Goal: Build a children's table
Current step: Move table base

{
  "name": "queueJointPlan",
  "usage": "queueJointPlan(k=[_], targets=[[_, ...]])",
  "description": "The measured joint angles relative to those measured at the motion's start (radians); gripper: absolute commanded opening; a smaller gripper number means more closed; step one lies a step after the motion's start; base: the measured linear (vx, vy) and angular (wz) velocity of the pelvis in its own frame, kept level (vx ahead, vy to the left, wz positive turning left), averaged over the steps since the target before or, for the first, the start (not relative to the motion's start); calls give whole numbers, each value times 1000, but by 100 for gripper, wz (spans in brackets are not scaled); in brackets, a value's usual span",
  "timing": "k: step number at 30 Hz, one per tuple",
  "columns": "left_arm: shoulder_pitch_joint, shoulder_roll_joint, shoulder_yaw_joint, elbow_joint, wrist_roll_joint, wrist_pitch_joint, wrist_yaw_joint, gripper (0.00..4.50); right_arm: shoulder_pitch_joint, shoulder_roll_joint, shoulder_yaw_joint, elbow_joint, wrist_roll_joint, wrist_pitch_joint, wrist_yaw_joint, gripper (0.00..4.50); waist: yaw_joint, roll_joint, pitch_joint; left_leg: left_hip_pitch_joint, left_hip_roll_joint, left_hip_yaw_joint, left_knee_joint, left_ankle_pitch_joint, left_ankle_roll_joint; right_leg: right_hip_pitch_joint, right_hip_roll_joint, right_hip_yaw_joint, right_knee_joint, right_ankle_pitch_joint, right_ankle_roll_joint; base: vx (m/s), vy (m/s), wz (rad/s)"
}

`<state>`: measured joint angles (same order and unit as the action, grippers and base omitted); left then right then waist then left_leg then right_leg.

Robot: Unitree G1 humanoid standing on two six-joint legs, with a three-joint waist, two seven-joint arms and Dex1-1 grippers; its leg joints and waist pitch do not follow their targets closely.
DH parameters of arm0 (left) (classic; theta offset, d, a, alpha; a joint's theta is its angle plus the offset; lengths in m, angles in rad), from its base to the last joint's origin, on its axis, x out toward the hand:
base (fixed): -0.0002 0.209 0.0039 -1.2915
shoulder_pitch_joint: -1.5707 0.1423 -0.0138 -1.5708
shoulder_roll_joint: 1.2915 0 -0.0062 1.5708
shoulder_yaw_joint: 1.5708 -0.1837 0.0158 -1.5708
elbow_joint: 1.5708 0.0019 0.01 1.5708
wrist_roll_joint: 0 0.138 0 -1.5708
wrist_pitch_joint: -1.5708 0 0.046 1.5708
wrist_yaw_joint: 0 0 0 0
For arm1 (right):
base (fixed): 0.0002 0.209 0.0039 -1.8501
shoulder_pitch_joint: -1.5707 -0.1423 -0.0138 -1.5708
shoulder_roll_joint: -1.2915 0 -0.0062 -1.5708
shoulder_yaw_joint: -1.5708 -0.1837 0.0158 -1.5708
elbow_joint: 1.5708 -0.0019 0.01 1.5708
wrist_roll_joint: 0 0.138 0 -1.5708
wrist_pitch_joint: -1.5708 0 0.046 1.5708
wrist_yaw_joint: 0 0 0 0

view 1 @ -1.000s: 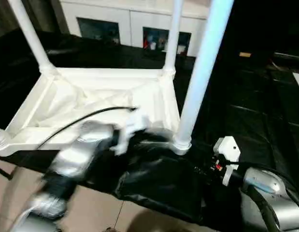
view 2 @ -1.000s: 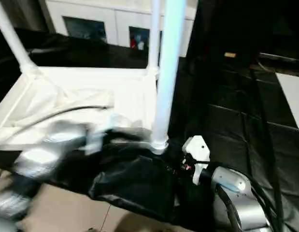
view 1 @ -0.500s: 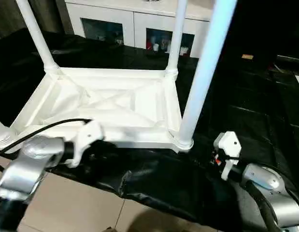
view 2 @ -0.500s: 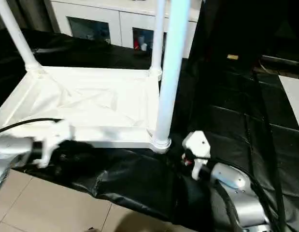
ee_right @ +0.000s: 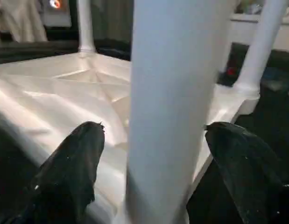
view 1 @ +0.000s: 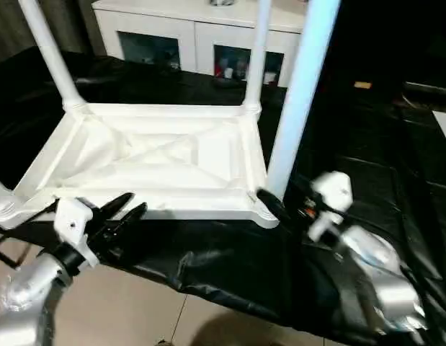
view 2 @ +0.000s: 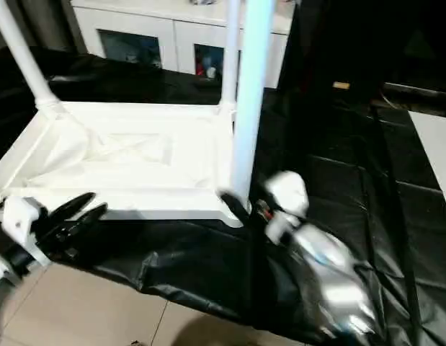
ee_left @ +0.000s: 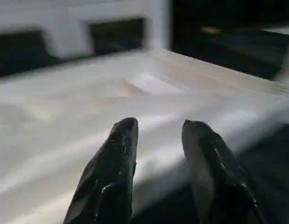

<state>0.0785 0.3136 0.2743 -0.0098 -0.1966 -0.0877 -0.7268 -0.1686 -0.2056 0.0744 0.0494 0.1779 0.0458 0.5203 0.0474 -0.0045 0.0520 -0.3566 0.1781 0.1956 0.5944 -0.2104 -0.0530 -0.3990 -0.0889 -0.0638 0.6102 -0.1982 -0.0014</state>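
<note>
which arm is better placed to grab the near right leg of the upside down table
Right. The right end effector is open with its fingers on either side of that leg, near its base. The left end effector sits by the tabletop's near edge, well away from that leg.

Smooth white plastic children's table [view 1: 158, 155] on a glossy, creased black sheet [view 1: 367, 166]; floor tiles [view 1: 122, 310] slightly shiny

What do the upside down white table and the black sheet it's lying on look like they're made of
Table: likely moulded plastic, all white with a smooth, slightly glossy finish; thin raised ribs cross its underside and its round legs stand in moulded corner sockets.
Black sheet: looks like thin plastic film or coated fabric; it wrinkles, folds and catches shiny highlights.
</note>
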Motion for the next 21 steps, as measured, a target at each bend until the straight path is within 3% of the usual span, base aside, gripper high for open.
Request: queueJointPlan(k=[4,8,9,17,21], targets=[[-1,-22,26,30,67,-151,125,179,-47,30,15,48,-34,-13,-46,388,8,0,0,0,0,-1,0,0,0,1,0,0,0,2,-1,0,0,0],[-23,-72,90,49,158,-272,341,179,-87,60,14,104,-54,-17,-84,388,6,-1,-1,-2,0,-1,1,0,0,0,0,0,0,3,-3,0,0,0],[-27,-85,107,49,176,-292,373,180,-99,68,10,122,-56,-16,-104,358,5,-1,-1,-2,0,0,1,0,0,0,0,0,0,3,-3,0,0,0],[-41,-141,140,32,266,-367,547,180,-150,89,-38,202,-70,-13,-229,315,10,-1,-1,-3,0,0,4,0,0,0,0,0,0,3,-3,0,0,0],[-41,-146,91,33,269,-388,542,180,-181,106,-74,242,-78,2,-309,271,14,-2,-1,-3,0,0,5,0,0,0,0,1,0,4,-2,0,0,0]])
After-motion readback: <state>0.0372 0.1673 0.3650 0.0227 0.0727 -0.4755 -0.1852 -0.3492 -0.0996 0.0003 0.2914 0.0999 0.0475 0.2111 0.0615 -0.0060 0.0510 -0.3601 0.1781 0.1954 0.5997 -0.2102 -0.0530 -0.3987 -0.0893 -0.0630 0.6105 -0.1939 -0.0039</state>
